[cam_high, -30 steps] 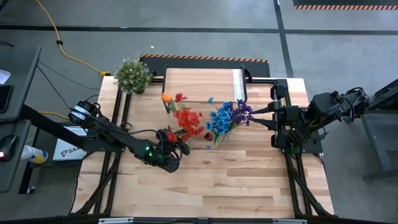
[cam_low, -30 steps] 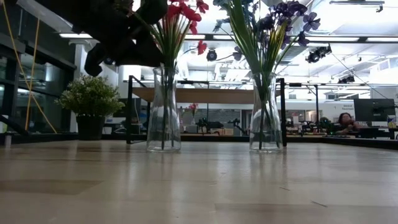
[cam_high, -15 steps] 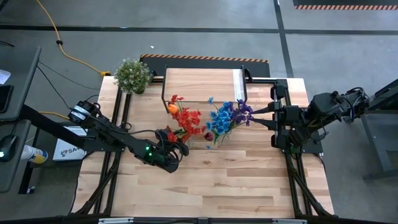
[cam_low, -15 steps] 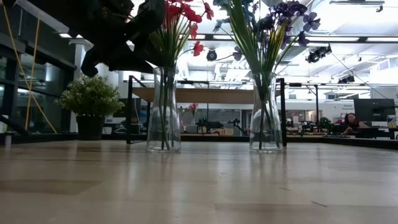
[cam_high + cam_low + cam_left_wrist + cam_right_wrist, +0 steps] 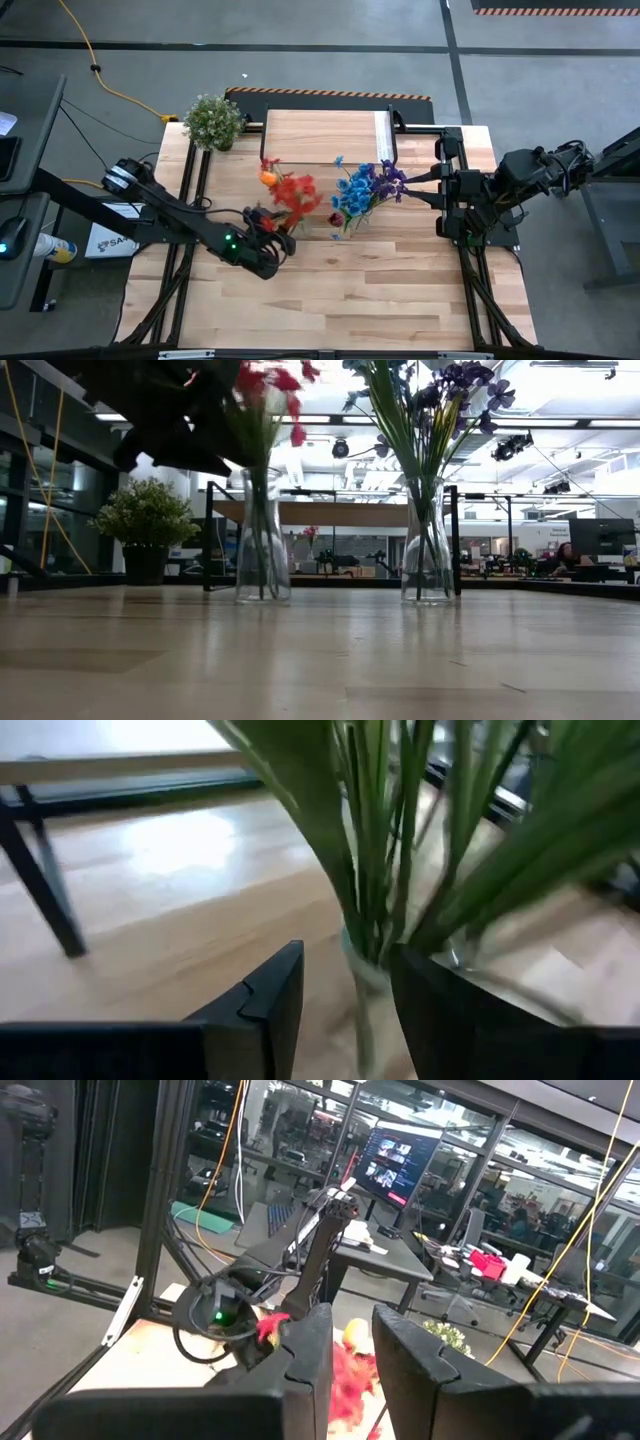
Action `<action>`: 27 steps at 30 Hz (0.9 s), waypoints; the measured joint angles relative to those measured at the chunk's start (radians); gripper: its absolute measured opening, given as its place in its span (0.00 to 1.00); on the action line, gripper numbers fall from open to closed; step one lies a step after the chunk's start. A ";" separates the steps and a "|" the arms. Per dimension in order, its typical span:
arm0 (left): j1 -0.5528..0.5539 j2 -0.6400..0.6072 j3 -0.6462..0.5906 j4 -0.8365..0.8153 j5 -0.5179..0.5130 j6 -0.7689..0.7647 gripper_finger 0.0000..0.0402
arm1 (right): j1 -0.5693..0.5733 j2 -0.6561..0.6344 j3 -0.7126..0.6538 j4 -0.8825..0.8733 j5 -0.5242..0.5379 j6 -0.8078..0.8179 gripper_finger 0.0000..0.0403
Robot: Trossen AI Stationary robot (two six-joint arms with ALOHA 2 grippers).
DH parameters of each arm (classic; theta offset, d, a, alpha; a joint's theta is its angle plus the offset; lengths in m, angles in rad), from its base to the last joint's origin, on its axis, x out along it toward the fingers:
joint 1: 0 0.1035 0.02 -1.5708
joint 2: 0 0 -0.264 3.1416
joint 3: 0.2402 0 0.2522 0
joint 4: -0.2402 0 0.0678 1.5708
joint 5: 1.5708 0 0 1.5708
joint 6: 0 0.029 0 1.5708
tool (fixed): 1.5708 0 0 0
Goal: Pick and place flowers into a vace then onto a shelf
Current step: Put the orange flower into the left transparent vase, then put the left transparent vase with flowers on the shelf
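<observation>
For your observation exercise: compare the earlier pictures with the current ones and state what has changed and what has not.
The left gripper has drawn back slightly toward the table's left edge, and the red and orange flowers in the left vase swayed, blurring. The blue and purple flowers, their vase, the shelf, potted plant and right gripper stayed put.

red-orange flowers [image 5: 290, 190], blue-purple flowers [image 5: 365, 187], light-wood shelf [image 5: 325, 135]

**Our two dark arms**

We see two black jointed arms of slim links and round joints. The left arm [image 5: 170, 215] carries a small green light near its gripper [image 5: 272, 240]. It also trails looped black cables at its wrist.
</observation>
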 joint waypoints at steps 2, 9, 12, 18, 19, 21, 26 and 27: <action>-0.001 -0.018 -0.001 -0.001 0.022 0.003 0.46 | 0.000 0.000 0.000 0.000 0.000 0.000 0.17; 0.001 -0.020 0.000 0.004 0.058 0.003 0.47 | 0.000 0.000 0.000 0.000 0.003 -0.004 0.17; 0.001 -0.023 0.000 -0.019 0.101 0.003 0.46 | 0.000 0.000 0.000 0.000 0.004 -0.003 0.17; 0.001 -0.051 0.000 -0.065 0.234 0.001 0.46 | 0.000 0.000 0.000 0.000 0.004 0.003 0.17; 0.001 -0.057 0.000 -0.072 0.256 0.000 0.46 | 0.000 0.000 0.000 0.000 0.004 0.003 0.17; 0.001 -0.065 0.000 -0.084 0.304 -0.002 0.46 | 0.000 0.000 0.000 0.001 0.004 0.001 0.17; 0.001 -0.068 0.000 -0.107 0.400 -0.027 0.46 | 0.000 0.000 0.000 0.001 0.004 0.001 0.17; 0.001 -0.068 0.000 -0.109 0.420 -0.032 0.46 | 0.000 0.000 0.000 0.001 0.004 0.001 0.17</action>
